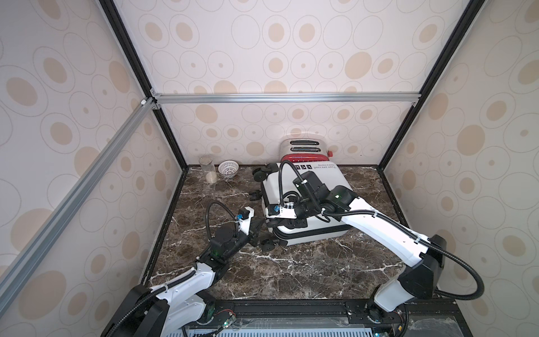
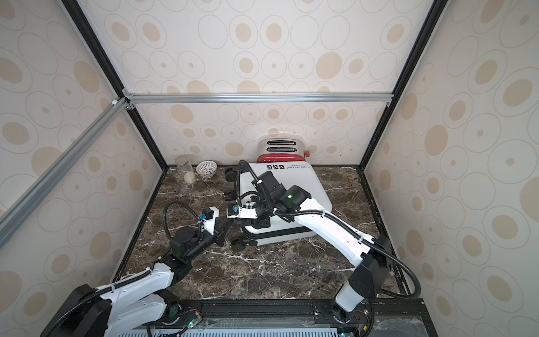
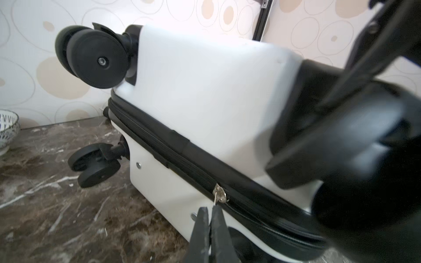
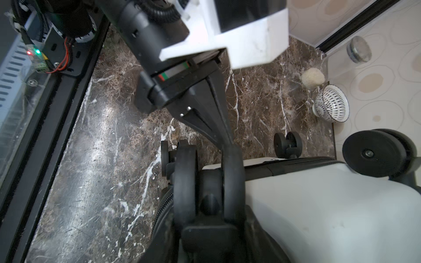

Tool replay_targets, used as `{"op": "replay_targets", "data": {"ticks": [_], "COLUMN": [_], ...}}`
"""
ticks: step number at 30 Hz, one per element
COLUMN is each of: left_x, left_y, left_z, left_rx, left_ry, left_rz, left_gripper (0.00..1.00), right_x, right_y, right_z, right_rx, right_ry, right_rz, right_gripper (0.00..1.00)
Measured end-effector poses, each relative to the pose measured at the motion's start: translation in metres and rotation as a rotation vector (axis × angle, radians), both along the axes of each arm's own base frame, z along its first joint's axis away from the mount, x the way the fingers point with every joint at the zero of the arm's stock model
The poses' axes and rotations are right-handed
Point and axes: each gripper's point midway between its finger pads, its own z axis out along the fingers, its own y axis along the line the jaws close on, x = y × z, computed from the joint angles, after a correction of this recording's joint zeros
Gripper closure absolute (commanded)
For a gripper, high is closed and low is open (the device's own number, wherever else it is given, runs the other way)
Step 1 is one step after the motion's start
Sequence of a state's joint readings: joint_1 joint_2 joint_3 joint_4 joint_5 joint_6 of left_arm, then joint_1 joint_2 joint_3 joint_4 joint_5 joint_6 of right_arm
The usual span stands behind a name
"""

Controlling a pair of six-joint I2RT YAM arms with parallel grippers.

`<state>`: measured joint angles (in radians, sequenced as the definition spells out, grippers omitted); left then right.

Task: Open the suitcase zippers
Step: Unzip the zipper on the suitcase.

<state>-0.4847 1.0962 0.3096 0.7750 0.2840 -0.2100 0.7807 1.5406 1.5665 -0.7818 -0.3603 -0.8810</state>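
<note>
The suitcase (image 1: 335, 178) lies flat toward the back edge of the tabletop (image 1: 291, 271); at its near-left corner the left gripper (image 3: 211, 210) pinches 1 silver pull tab (image 3: 219, 196); the zipper band (image 3: 173, 145) runs from there toward the back edge, so the pull likely follows it; the right gripper (image 4: 208, 150) straddles a wheel mount (image 4: 209, 182), grip unclear.

Glossy plastic suitcase (image 1: 335, 181), metal zipper pull (image 3: 219, 194), marble tabletop (image 1: 291, 268)
</note>
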Motion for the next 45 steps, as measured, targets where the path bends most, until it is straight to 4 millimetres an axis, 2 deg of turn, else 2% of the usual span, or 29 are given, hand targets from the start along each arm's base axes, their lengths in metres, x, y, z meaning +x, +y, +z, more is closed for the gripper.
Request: {"op": "replay_targets", "data": {"ticks": [4, 11, 14, 18, 22, 26, 37, 45], "left_x": [0.025, 0.07, 0.079, 0.084, 0.094, 0.109, 0.126, 0.138], "left_y": [0.003, 0.04, 0.051, 0.05, 0.04, 0.027, -0.023, -0.075], "left_z": [0.017, 0.016, 0.014, 0.014, 0.016, 0.014, -0.013, -0.019], "left_rx": [0.005, 0.047, 0.054, 0.044, 0.025, -0.006, -0.096, -0.119], "left_ry": [-0.031, 0.002, 0.017, 0.022, 0.011, 0.006, 0.007, -0.013], "left_rz": [0.023, 0.144, 0.172, 0.128, 0.057, -0.03, -0.348, -0.47], "left_gripper": [1.0, 1.0, 1.0, 1.0, 1.0, 1.0, 1.0, 1.0], "right_x": [-0.009, -0.043, -0.053, -0.057, -0.058, -0.057, -0.065, -0.058], "right_y": [-0.016, -0.035, -0.047, -0.065, -0.076, -0.077, -0.082, -0.091], "right_z": [0.015, 0.022, 0.034, 0.051, 0.058, 0.062, 0.07, 0.086], "right_rx": [0.024, 0.04, 0.072, 0.127, 0.168, 0.188, 0.219, 0.32], "right_ry": [-0.002, -0.007, -0.033, -0.079, -0.096, -0.086, -0.038, 0.018], "right_rz": [0.002, 0.083, 0.089, 0.075, 0.059, 0.065, 0.109, 0.091], "right_gripper": [1.0, 1.0, 1.0, 1.0, 1.0, 1.0, 1.0, 1.0]}}
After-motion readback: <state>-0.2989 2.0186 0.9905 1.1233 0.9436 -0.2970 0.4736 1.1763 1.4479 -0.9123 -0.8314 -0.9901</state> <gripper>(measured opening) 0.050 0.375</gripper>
